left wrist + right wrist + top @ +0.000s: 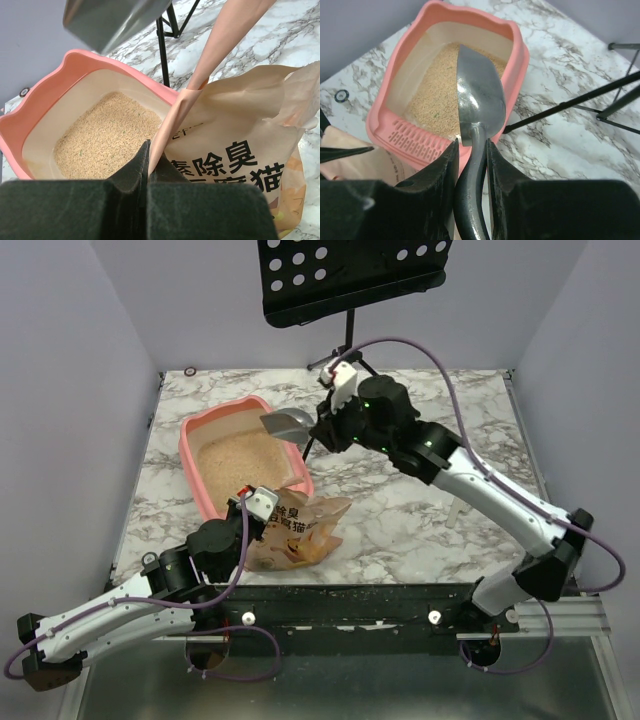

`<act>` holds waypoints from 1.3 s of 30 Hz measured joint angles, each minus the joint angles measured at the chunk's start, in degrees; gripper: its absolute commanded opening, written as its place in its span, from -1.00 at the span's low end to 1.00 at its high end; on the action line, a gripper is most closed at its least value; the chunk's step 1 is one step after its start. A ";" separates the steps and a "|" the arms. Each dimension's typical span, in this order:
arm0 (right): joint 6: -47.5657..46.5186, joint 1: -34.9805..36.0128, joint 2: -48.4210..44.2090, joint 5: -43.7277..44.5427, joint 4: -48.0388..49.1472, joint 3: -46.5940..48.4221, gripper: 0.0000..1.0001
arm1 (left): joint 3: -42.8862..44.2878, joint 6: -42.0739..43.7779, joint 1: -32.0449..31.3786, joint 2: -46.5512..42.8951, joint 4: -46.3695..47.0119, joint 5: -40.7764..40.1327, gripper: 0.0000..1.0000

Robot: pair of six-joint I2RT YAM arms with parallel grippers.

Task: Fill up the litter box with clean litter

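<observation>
The left claw (148,152) is pinching the bag's (235,125) top edge, probably so the mouth stands open for scooping. The right claw (471,145) is gripping the scoop's (480,95) handle, holding its empty-looking bowl over the litter box (520,50) on the worktop (420,510), where the litter (107,135) is covering the whole floor.

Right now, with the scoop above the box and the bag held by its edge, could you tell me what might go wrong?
1. The left gripper pinches only a thin flap of the bag; it could slip or tear, letting the bag sag shut.
2. The scoop in the right gripper hangs by the litter box rim, so litter tipped there might land on the table.
3. The stand leg lies near that arm.
</observation>
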 measured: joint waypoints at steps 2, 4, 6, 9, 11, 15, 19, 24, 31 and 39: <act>1.33 -0.61 -4.98 1.29 -0.42 -2.19 -0.99 | 0.02 0.00 0.00 0.00 0.02 0.02 -1.00; 2.82 -1.57 -9.51 1.66 -1.73 -4.09 -0.99 | 0.02 0.02 0.02 0.00 0.02 0.04 -1.00; 4.28 -3.06 -13.68 1.68 -3.67 -6.08 -0.99 | 0.02 0.04 0.07 -0.02 0.00 0.15 -1.00; 6.29 -5.16 -18.73 1.51 -8.20 -8.22 -0.99 | 0.02 0.17 0.07 -0.07 0.00 0.50 -1.00; 7.19 -6.14 -21.99 0.98 -11.23 -10.16 -0.99 | 0.02 0.26 0.09 -0.07 0.02 1.57 -1.00; 8.13 -6.23 -26.77 -2.05 -15.65 -13.18 -0.99 | 0.02 0.44 0.31 -0.04 0.04 3.72 -1.00; 8.72 -6.23 -30.10 -5.75 -18.93 -14.32 -0.99 | 0.00 0.85 0.37 -0.09 0.04 5.70 -1.00; 8.46 -6.23 -32.48 -9.25 -21.77 -14.78 -0.99 | 0.00 1.31 0.37 -0.76 0.02 7.06 -1.00; 7.39 -6.23 -34.51 -13.07 -23.78 -17.62 -0.99 | 0.00 1.53 0.37 -0.79 0.00 7.39 -1.00; 4.92 -6.23 -33.57 -16.57 -24.63 -18.93 -0.99 | 0.00 1.68 0.37 -0.83 0.00 7.48 -1.00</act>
